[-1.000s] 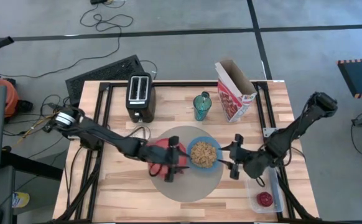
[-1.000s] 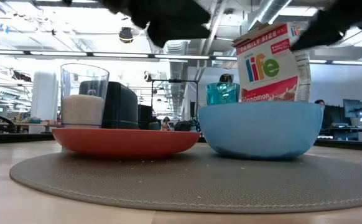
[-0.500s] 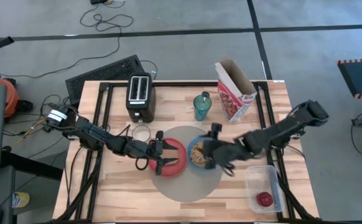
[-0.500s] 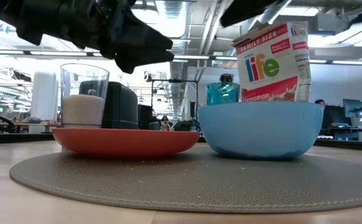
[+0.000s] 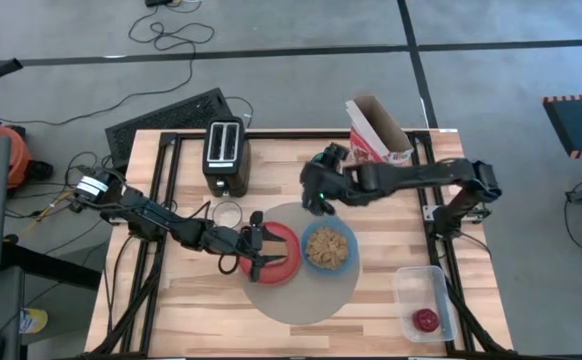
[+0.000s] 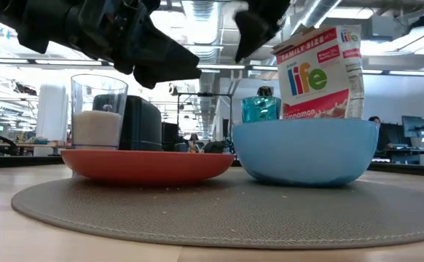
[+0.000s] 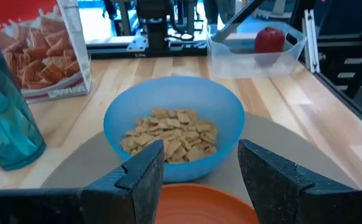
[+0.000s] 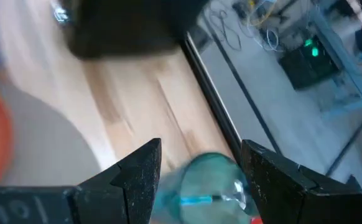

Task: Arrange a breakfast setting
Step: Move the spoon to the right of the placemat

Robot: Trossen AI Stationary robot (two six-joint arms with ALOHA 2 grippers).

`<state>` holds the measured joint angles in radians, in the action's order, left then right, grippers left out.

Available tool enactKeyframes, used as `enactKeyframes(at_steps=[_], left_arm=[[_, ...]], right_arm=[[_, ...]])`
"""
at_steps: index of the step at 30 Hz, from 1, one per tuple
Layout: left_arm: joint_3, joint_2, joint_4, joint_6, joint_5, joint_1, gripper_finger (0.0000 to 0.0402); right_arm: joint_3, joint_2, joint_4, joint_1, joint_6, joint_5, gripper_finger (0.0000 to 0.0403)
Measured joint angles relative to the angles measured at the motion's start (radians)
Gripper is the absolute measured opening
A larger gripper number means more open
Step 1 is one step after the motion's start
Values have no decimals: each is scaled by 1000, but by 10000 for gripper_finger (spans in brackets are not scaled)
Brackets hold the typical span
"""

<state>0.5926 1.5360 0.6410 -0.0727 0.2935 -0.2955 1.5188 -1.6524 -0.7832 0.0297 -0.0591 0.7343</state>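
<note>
The red-orange plate [image 5: 281,252] and the blue bowl [image 5: 328,248] of cereal sit on the round mat [image 5: 301,295]. My left gripper [image 5: 256,252] hovers open above the plate, facing the bowl [image 7: 171,127]. My right gripper [image 5: 317,192] is open above the teal tumbler [image 8: 209,180], its fingers standing over either side of it. The tumbler [image 6: 259,108] stands on the table behind the bowl. The small clear glass [image 5: 228,213] stands on the table left of the mat. The red fruit [image 5: 426,320] lies in a clear tub. The spoon stands in the tumbler and the toast lies on the plate.
The black toaster [image 5: 226,155] stands at the far left and the open cereal box [image 5: 376,135] at the far right, close to the tumbler. The clear tub [image 5: 421,305] sits at the near right corner. Bare wood lies near the front edge.
My right gripper has swung from the bowl's right side, across the bowl, toward the far edge, and now stands above the tumbler. My left gripper has drawn back a little toward the table's left edge over the plate. Plate, bowl and glass have stayed in place.
</note>
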Motion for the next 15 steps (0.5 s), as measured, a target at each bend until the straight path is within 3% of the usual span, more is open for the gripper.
enactKeyframes(at_steps=[15], left_arm=[[0, 0, 3, -17, 1, 1, 193]], right_arm=[[26, -69, -126, -193, 35, -26, 249]])
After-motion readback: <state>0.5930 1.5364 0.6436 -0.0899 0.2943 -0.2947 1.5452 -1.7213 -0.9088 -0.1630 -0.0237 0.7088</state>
